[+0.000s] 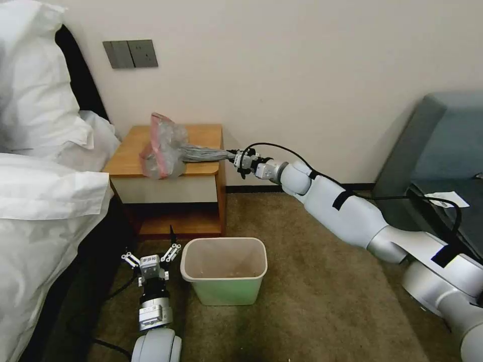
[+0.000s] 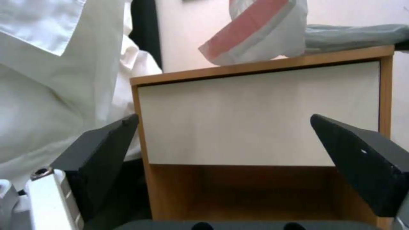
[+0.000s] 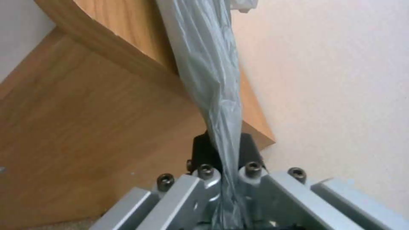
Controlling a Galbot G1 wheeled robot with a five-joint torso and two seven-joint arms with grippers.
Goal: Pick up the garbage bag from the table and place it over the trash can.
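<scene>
Right gripper (image 1: 234, 155) pinches the garbage bag's (image 1: 168, 146) twisted grey tail (pink-banded end on the nightstand (image 1: 201, 136)); left gripper (image 1: 150, 254) hangs spread wide beside the trash can (image 1: 224, 294).

We face a cream wall (image 1: 302, 65) with grey switch plates (image 1: 130, 54), brown carpet (image 1: 312, 301), white bedding (image 1: 35, 151) left, a grey sofa (image 1: 443, 146) right.

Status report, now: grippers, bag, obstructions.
Right gripper shut on bag tail, off table edge. Left gripper open, low beside can. Bag mostly on table. Can open, nothing blocking.
</scene>
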